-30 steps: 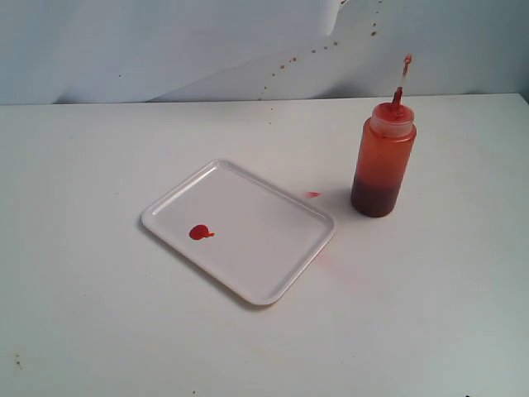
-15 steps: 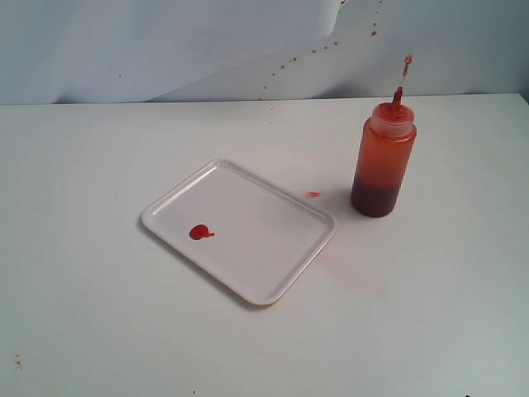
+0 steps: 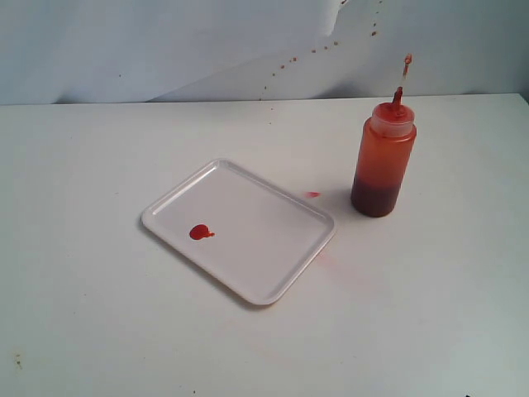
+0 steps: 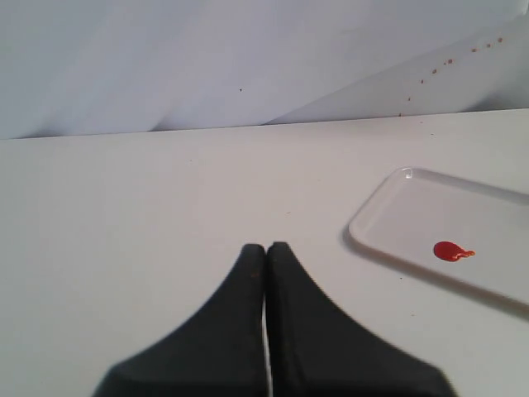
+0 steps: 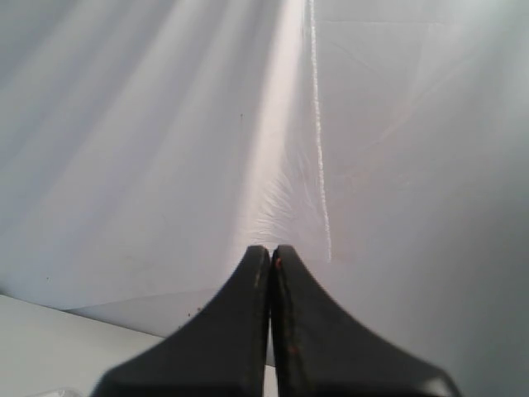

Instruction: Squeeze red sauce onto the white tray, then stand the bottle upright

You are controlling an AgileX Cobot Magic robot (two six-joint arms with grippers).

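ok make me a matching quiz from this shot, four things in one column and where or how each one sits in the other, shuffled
Column one
1 red sauce
2 bottle
3 white tray
4 pale red smear

Column two
a standing upright, nozzle up, cap on
b lying flat on the table, set at an angle
c a glossy blob inside the tray, near its left corner
d on the bare table between tray and bottle

Pairs: 1-c, 2-a, 3-b, 4-d
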